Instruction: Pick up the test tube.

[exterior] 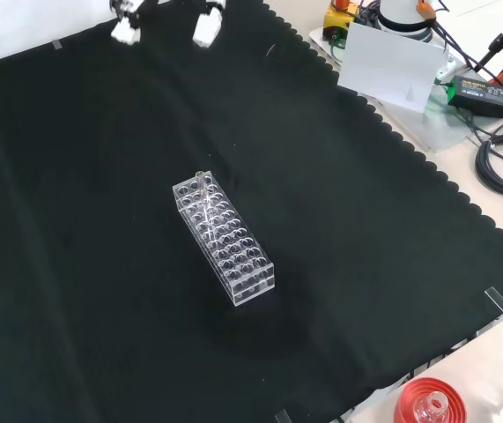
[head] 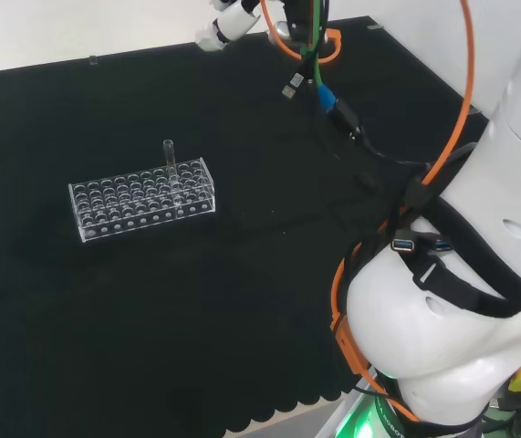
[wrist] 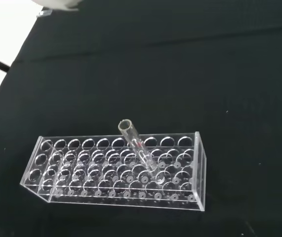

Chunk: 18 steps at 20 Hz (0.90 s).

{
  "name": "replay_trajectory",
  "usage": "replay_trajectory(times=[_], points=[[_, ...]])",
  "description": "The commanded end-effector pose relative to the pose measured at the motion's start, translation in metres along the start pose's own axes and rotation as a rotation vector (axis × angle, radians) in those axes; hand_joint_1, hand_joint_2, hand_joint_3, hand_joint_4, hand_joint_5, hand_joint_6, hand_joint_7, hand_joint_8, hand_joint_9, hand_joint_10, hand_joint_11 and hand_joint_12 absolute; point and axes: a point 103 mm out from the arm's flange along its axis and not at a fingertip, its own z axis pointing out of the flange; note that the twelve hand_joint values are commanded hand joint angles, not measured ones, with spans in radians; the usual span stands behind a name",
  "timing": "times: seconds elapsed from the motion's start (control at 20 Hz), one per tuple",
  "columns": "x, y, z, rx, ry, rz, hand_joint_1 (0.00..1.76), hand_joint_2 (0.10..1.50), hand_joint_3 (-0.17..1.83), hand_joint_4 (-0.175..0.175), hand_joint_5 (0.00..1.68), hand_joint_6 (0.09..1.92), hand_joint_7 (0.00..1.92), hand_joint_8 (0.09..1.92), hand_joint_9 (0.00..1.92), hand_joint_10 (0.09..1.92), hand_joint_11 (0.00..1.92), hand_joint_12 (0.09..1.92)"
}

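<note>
A clear glass test tube [head: 169, 157] stands upright in a clear plastic rack [head: 141, 199] on the black cloth. In the front view the test tube [exterior: 202, 187] rises from the far end of the rack [exterior: 225, 239]. The wrist view looks down on the test tube [wrist: 140, 150] leaning out of the rack [wrist: 116, 170]. The hand [head: 230, 23] hangs high at the top of the head view, well to the right of the rack and apart from it. In the front view its white fingertips [exterior: 209, 26] show at the top edge, seemingly straight.
The arm's white links [head: 479, 274] with orange and black cables stand at the right of the head view. In the front view a red ribbed stand [exterior: 429, 403] lies at the bottom right, off the cloth. A white box [exterior: 392, 66] and cables lie at the top right.
</note>
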Motion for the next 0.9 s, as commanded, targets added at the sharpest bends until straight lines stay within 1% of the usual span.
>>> replay_trajectory(times=[0.05, 0.35, 0.9], points=[[0.009, 0.036, 0.025, 0.059, 0.031, -0.045, 0.74, 0.75, 0.42, -0.034, 0.20, 0.09, 0.13, 0.82, 0.22, 0.95, 0.00, 1.58], [0.011, 0.062, 0.061, 0.128, 0.037, -0.056, 0.75, 0.75, 0.42, -0.034, 0.20, 0.09, 0.13, 0.82, 0.22, 0.95, 0.00, 1.58], [0.009, 0.094, 0.111, 0.211, 0.027, -0.069, 0.76, 0.74, 0.42, -0.034, 0.20, 0.09, 0.13, 0.82, 0.22, 0.95, 0.00, 1.58]])
